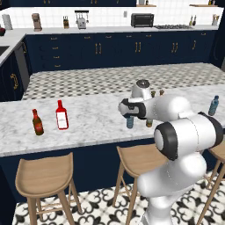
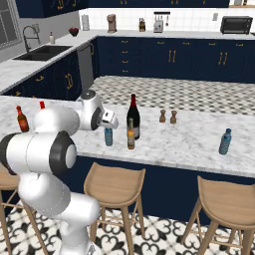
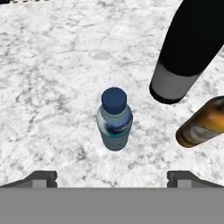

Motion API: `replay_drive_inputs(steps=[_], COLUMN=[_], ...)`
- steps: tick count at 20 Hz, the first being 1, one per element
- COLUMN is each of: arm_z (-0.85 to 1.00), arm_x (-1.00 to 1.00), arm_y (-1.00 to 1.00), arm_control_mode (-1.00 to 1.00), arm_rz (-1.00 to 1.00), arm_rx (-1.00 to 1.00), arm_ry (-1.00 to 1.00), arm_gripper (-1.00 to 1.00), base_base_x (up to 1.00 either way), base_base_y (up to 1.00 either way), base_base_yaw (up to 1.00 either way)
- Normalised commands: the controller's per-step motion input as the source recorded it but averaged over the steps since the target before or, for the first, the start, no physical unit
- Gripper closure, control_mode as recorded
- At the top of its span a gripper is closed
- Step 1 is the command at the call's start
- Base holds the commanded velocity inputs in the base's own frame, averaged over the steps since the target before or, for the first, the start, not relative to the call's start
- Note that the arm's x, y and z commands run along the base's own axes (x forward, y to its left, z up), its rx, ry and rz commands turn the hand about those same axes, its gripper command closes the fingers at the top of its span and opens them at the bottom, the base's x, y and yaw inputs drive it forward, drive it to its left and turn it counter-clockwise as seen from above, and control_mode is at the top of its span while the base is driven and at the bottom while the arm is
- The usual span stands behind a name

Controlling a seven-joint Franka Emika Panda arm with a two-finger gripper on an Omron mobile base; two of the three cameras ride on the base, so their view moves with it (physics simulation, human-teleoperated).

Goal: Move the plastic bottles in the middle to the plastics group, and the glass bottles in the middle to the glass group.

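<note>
A small light-blue plastic bottle (image 3: 114, 120) with a dark cap stands upright on the marble counter, directly below my gripper (image 3: 112, 179). The gripper is open, its fingertips (image 3: 41, 178) wide apart and above the bottle, holding nothing. Just beside the bottle stand the tall dark wine bottle (image 2: 133, 117) and the slim amber bottle (image 2: 131, 134); both also appear in the hand view, wine bottle (image 3: 188, 48) and amber bottle (image 3: 202, 123). The plastics group's blue bottle (image 2: 225, 142) stands far right. The glass group, a brown bottle (image 1: 38, 122) and a flat red bottle (image 1: 62, 115), stands far left.
Two small wooden shakers (image 2: 168, 116) stand behind the middle bottles. Wooden stools (image 1: 44, 176) line the counter's near side. My own arm (image 1: 184, 132) hides part of the middle bottles in the left base view.
</note>
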Motion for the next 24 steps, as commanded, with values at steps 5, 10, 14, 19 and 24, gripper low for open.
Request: replay_drive_inputs(steps=[5, 10, 14, 19, 24], arm_z=[-0.09, -0.17, -0.09, -0.06, -0.17], arm_x=[0.23, 0.19, 0.08, 0.12, 0.19], arm_y=[-0.01, 0.00, -0.04, -0.02, -0.01], arm_control_mode=[-1.00, -1.00, -1.00, -1.00, -1.00], arm_rz=[0.00, 0.00, 0.00, 0.00, 0.00], arm_rx=[0.00, 0.00, 0.00, 0.00, 0.00], arm_ry=[0.00, 0.00, 0.00, 0.00, 0.00], arm_gripper=[-1.00, -1.00, -1.00, -1.00, -1.00], base_base_x=[0.00, 0.00, 0.00, 0.00, 0.00], base_base_y=[0.00, 0.00, 0.00, 0.00, 0.00], base_base_yaw=[0.00, 0.00, 0.00, 0.00, 0.00])
